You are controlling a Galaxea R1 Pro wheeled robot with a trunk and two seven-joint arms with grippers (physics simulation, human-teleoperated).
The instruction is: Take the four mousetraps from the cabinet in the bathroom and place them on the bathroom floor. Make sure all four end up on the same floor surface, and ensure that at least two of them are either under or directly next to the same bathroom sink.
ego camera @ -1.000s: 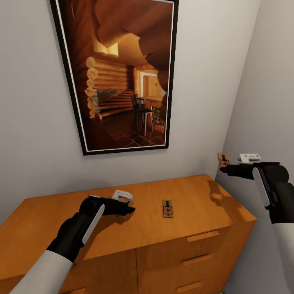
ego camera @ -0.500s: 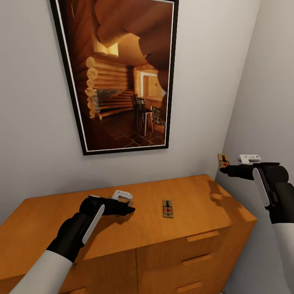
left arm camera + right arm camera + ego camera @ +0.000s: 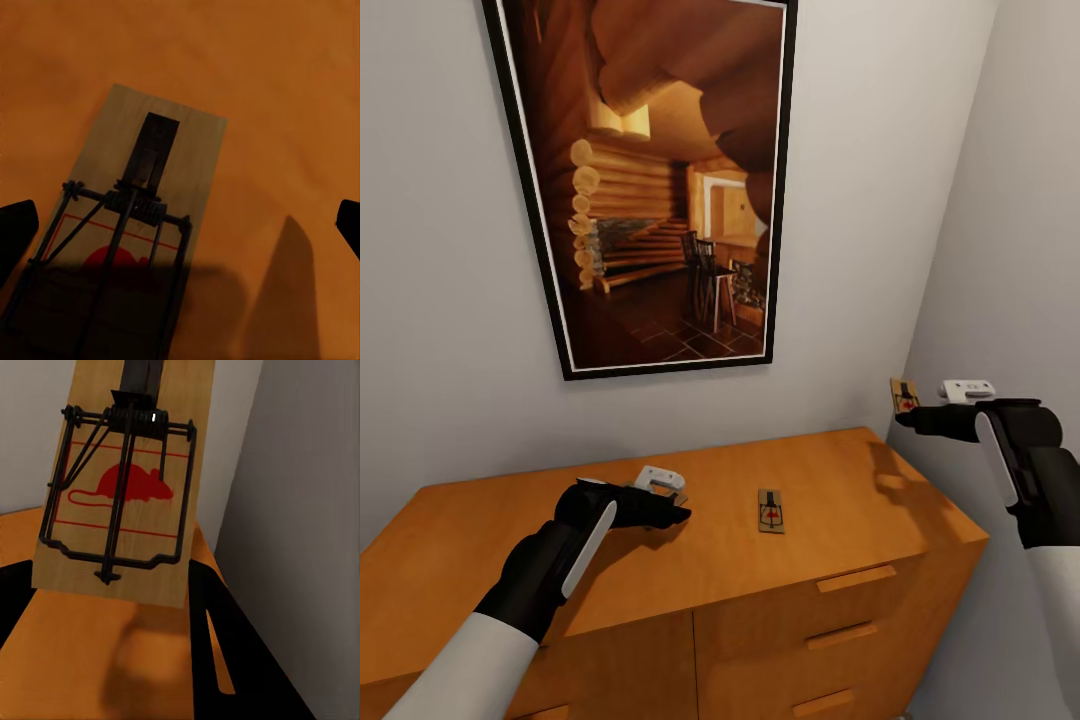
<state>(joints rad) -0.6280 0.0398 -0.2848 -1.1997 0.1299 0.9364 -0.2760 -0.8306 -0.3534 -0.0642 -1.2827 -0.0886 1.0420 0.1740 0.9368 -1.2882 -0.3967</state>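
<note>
Right gripper (image 3: pixel 903 412) pinching one mousetrap (image 3: pixel 904 396) up in the air past the cabinet (image 3: pixel 840 480) edge, left gripper (image 3: pixel 678 505) wide open over another mousetrap (image 3: pixel 127 225), third mousetrap (image 3: pixel 770 510) just beside it

A home interior: framed log-cabin picture (image 3: pixel 650 180) above a wooden cabinet (image 3: pixel 690 600).

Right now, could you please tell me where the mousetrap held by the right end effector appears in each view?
Head view: the held mousetrap stands at the right end effector, past the cabinet corner.
Left wrist view: a different trap lies here on the top.
Right wrist view: it fills the upper left.
Shared landmark: the orange cabinet top.
</note>
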